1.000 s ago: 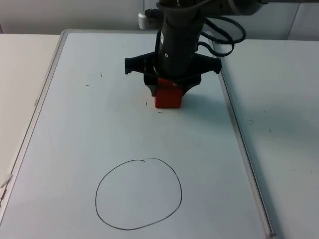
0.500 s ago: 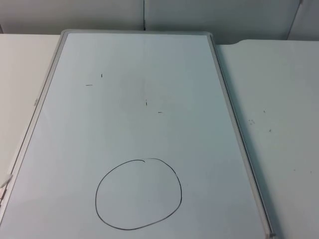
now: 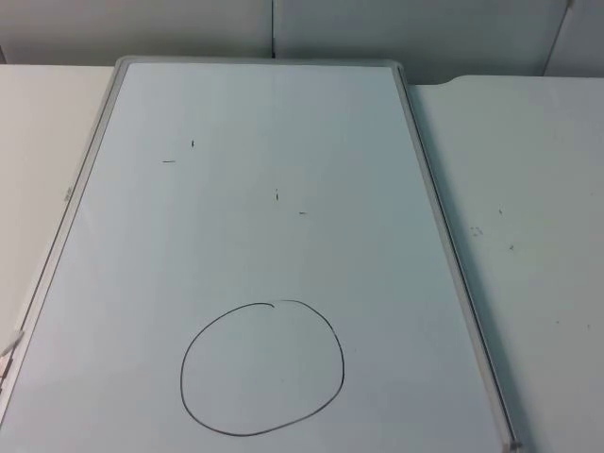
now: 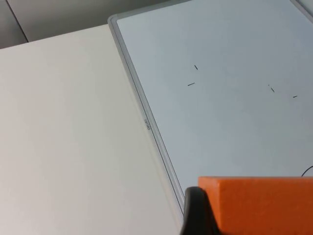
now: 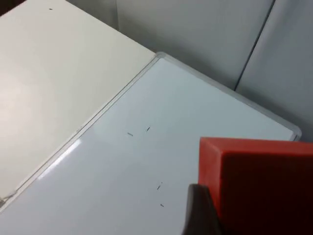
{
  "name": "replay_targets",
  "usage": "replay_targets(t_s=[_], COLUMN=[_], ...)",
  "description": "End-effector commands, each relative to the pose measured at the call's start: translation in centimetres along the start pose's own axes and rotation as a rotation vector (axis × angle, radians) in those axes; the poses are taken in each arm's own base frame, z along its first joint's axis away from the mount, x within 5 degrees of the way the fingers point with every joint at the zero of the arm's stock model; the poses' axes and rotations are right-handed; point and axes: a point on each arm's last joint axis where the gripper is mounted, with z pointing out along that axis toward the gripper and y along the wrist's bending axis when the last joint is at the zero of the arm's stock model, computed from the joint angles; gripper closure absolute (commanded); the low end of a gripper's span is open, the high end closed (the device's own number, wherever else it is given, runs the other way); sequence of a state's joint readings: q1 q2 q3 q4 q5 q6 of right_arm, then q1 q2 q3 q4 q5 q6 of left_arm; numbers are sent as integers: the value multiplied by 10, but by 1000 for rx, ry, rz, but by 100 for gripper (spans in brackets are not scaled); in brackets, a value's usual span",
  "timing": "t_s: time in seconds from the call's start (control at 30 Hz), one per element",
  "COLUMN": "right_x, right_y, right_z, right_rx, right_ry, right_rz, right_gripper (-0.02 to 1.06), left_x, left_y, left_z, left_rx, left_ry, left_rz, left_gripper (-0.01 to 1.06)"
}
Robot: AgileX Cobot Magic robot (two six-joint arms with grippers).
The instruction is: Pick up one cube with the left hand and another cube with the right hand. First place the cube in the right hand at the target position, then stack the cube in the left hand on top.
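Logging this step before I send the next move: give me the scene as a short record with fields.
left gripper: holds the orange cube, raised above the whiteboard's edge; one black fingertip against the cube's side
right gripper: holds the red cube, raised above the whiteboard; one fingertip against the cube
whiteboard: lies flat on the table, a few small pen marks on it
target circle: drawn on the whiteboard's near part, nothing in it
task stage: both cubes picked up, neither placed yet
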State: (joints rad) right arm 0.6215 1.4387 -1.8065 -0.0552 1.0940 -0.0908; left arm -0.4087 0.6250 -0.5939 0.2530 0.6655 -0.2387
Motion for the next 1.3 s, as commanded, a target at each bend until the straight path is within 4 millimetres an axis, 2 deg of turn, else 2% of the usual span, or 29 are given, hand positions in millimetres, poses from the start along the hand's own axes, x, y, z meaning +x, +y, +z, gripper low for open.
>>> replay_targets(t_s=[0.0, 0.07, 0.1, 0.13, 0.23, 0.27, 0.43, 0.47, 0.6, 0.73, 1.03, 1.13, 1.27], right_x=[21, 47, 61, 61, 109, 109, 166, 166, 195, 203, 197, 193, 172], right_y=[4, 9, 12, 12, 21, 21, 32, 32, 37, 38, 37, 37, 35], right_z=[-14, -26, -25, -25, -25, -25, -6, -6, 12, 20, 20, 20, 24], right_rx=[-18, -48, -62, -62, -104, -104, -146, -146, -157, -159, -150, -149, -151], right_ry=[-7, -30, -32, -32, 19, 19, 162, 162, 231, 220, 160, 143, 150], right_rz=[-17, 0, 10, 10, 43, 43, 76, 76, 95, 110, 112, 105, 83], right_gripper=[105, 105, 105, 105, 105, 105, 105, 105, 105, 105, 105, 105, 105], left_x=[-1, -1, -1, -1, -1, -1, -1, -1, -1, -1, -1, -1, -1], left_y=[-1, -1, -1, -1, -1, -1, -1, -1, -1, -1, -1, -1, -1], left_z=[-1, -1, -1, -1, -1, -1, -1, -1, -1, -1, -1, -1, -1], left_rx=[7, 7, 7, 7, 7, 7, 7, 7, 6, 5, 6, 6, 6], left_ry=[-22, -20, -20, -20, -22, -22, -22, -22, -22, -24, -26, -26, -28], left_rz=[0, 1, -1, -1, -1, -1, -1, -1, 0, 4, 4, 4, 4], left_gripper=[93, 93, 93, 93, 93, 93, 93, 93, 93, 93, 93, 93, 93])
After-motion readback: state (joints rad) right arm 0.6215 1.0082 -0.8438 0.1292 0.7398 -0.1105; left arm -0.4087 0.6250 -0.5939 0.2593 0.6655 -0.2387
